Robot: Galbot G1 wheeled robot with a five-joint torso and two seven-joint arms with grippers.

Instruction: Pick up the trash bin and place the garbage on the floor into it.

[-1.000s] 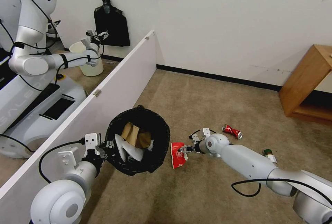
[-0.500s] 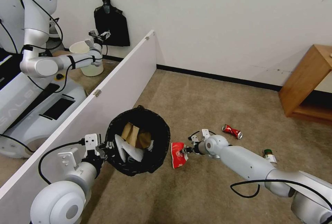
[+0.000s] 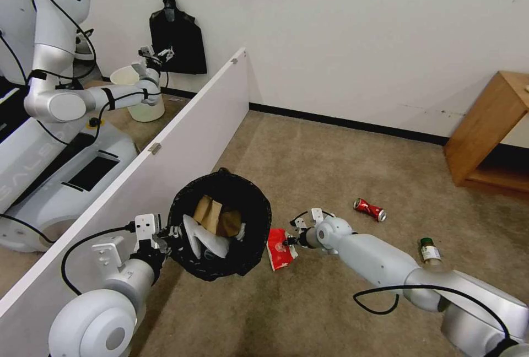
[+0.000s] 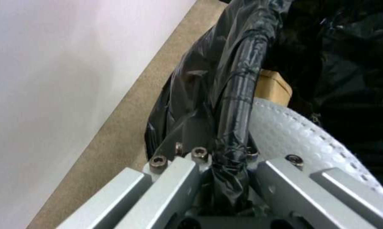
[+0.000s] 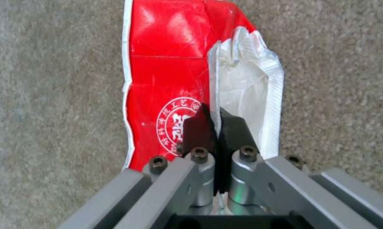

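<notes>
The small round trash bin lined with crinkly black plastic (image 3: 223, 225) is held up off the beige short-pile carpet floor (image 3: 330, 158). The left gripper (image 3: 168, 233) has its jaws clamped on the bin's bag-wrapped rim (image 4: 238, 105). Just beside the bin, the right gripper (image 3: 287, 241) pinches the flattened red paper carton (image 3: 278, 249) between closed jaws. A crushed red can (image 3: 369, 209) lies farther from the bin.

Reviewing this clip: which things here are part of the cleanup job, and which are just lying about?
Job:
- bin, rim held by left gripper
- red carton, pinched by right gripper
- can and bottle on the carpet
- cardboard and slipper, inside the bin

Lying about:
- white partition
- wooden shelf
- pale bucket
- black bag on the wall
</notes>
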